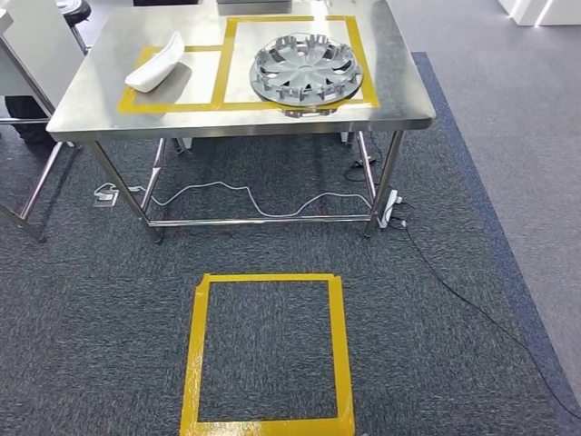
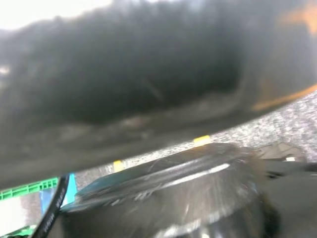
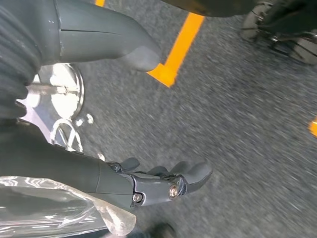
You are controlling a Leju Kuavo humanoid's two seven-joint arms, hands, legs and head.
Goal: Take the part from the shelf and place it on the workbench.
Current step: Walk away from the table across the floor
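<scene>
A: So where's your part sitting?

B: You've got the silver wheel cover [image 1: 306,71] lying flat on the steel table [image 1: 82,104], inside the bigger yellow tape frame near the right edge, its rim poking slightly over the front tape line. A white curved part [image 1: 157,64] lies in the smaller frame by the left corner.

A: And the hands?

B: Your right hand [image 3: 112,119] hangs over grey carpet [image 3: 239,124], fingers [image 3: 186,176] apart, holding nothing. Left hand, can't tell, that view's a dark blur.
</scene>
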